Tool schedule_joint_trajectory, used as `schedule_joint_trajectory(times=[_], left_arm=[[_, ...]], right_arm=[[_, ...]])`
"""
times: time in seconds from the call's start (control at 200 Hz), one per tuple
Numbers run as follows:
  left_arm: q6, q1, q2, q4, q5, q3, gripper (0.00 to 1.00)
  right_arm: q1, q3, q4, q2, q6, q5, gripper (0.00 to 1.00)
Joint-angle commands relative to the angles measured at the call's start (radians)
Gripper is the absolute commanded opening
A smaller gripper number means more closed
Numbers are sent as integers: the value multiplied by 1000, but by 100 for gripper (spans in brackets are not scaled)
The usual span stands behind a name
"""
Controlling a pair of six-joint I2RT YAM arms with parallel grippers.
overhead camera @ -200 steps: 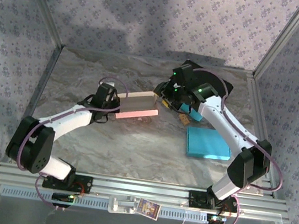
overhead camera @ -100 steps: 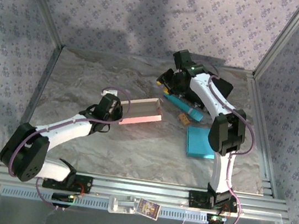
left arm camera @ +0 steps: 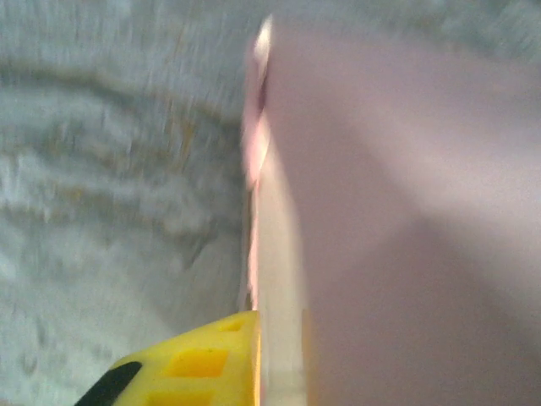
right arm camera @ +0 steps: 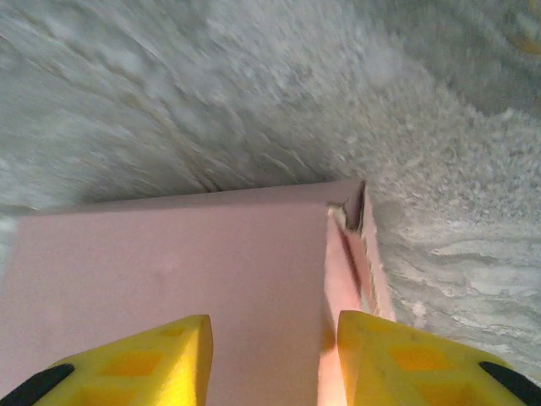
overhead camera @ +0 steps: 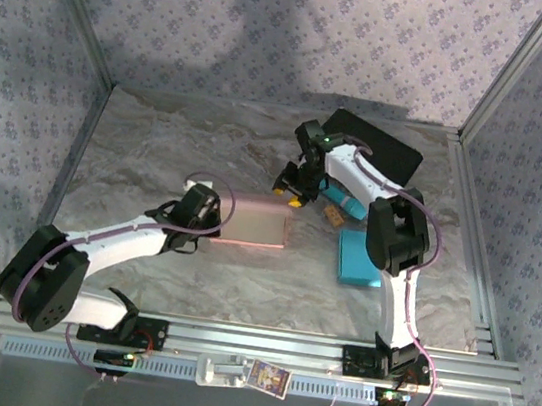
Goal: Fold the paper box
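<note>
Left fingers (left arm camera: 186, 372) at near-left edge of flat-lying, pale pink paper box (overhead camera: 253, 224) mid marbled tabletop (overhead camera: 159, 137), slightly parted. Farther, right fingers (right arm camera: 144, 364) parted astride its far-right rim. Likely light, flimsy, crease-prone; best pinched at edges.

pink box (overhead camera: 253, 223) was open side up btw the two grippers, now lies flat on table (overhead camera: 158, 147), shifted a bit nearer the bases. L gripper (overhead camera: 213, 217) moved nearer + rightward w/ it, now at box's left edge. R arm elbow was out far right, now pulled in, forearm folded up over its base. R gripper (overhead camera: 293, 194) lowered, now just behind box's far right corner.
</note>
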Motion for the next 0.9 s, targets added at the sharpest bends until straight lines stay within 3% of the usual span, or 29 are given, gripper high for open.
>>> schedule_joint_trajectory(times=[0.0,0.28,0.735,0.815,0.899], left_arm=[[-81,-7,-62,-57,58,-54,23],[-146,-7,-183,-119,158,-79,35],[-260,-2,-433,-562,285,106,45],[-260,34,-425,-637,270,197,45],[-236,139,-361,-683,313,305,45]], right_arm=[[28,-64,12,-34,-73,36,44],[61,-165,109,-92,-86,100,43],[58,-136,54,-122,-90,138,40],[57,-125,34,-127,-90,143,40],[59,-131,24,-143,-89,156,40]])
